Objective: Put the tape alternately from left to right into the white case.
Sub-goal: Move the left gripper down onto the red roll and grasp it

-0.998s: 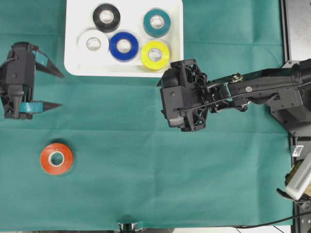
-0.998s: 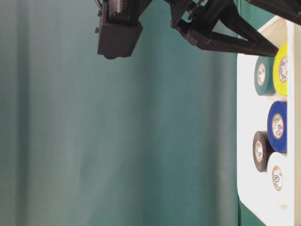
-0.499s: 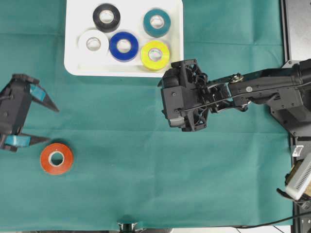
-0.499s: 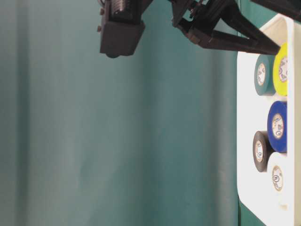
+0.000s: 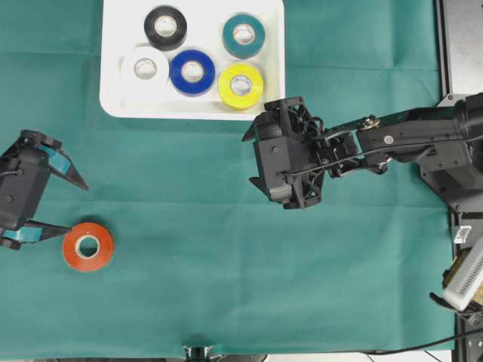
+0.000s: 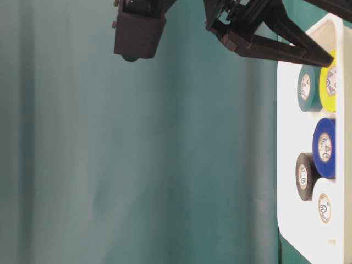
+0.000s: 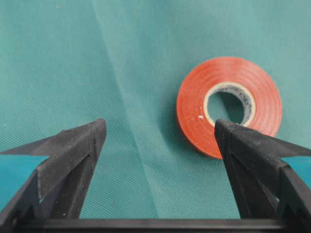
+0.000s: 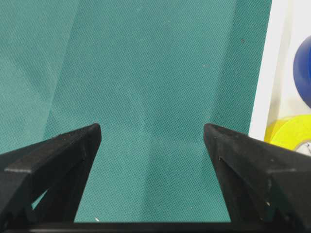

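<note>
A red tape (image 5: pixel 87 246) (image 7: pixel 228 107) lies flat on the green cloth at the front left. My left gripper (image 5: pixel 74 207) (image 7: pixel 159 127) stands open just left of it, one fingertip at the roll's near edge and bare cloth between the jaws. The white case (image 5: pixel 113 105) (image 6: pixel 289 137) (image 8: pixel 272 73) at the back holds black (image 5: pixel 165 27), white (image 5: pixel 145 68), blue (image 5: pixel 192 72), teal (image 5: pixel 244 35) and yellow (image 5: pixel 241 85) tape. My right gripper (image 5: pixel 253 160) (image 8: pixel 151 128) hangs open over cloth just in front of the case's right corner, holding nothing.
Green cloth (image 5: pixel 226 286) covers the table down to its front edge. The right arm (image 5: pixel 407 139) stretches in from a dark base and equipment (image 5: pixel 460 45) along the right side. In the table-level view the right fingers (image 6: pixel 275 48) reach toward the yellow roll (image 6: pixel 330 81).
My left gripper has moved toward the table's front, from beside the case to beside the red roll, staying open. The right gripper has shifted only slightly.
</note>
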### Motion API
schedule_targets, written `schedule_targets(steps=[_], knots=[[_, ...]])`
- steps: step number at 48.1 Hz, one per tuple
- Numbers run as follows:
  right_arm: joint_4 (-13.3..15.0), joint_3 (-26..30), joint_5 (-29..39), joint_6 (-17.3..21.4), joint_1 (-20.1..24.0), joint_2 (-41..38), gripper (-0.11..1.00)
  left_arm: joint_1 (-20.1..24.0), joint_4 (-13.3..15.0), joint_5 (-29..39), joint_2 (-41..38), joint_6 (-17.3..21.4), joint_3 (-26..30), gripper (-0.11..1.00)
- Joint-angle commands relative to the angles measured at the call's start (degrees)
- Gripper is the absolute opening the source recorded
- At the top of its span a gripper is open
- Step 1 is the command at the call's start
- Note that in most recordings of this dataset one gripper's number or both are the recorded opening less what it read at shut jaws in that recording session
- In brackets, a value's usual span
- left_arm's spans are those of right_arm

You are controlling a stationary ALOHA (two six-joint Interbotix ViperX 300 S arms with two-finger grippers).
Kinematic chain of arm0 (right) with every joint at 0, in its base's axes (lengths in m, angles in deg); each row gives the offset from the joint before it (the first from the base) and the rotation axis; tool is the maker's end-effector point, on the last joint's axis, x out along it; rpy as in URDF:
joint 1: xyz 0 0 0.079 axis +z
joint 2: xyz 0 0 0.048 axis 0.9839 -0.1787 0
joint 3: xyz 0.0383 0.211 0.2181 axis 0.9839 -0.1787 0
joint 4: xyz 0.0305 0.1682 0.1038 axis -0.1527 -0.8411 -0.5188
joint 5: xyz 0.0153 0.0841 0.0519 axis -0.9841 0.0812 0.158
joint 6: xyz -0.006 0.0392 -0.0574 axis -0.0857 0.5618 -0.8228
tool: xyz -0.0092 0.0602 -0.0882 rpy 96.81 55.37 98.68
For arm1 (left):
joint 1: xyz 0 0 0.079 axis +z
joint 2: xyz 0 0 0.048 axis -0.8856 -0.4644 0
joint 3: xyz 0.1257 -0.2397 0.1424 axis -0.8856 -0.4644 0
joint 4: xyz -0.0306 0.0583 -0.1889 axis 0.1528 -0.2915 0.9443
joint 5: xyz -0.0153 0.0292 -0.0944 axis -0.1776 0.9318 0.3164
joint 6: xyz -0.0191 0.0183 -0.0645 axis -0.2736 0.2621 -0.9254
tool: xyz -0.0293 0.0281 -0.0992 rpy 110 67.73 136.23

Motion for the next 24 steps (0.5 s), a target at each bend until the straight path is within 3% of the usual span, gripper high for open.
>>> schedule_targets(steps=[1, 24], knots=[[-0.1, 0.5, -0.4, 0.1, 0.2, 1.2, 0.69, -0.9, 0.0, -1.2, -1.5, 0.1, 1.7, 0.98], [-0.1, 0.6, -0.3, 0.1, 0.2, 1.2, 0.69, -5.1, 0.0, -2.2, -15.3, -0.3, 9.4, 0.98]])
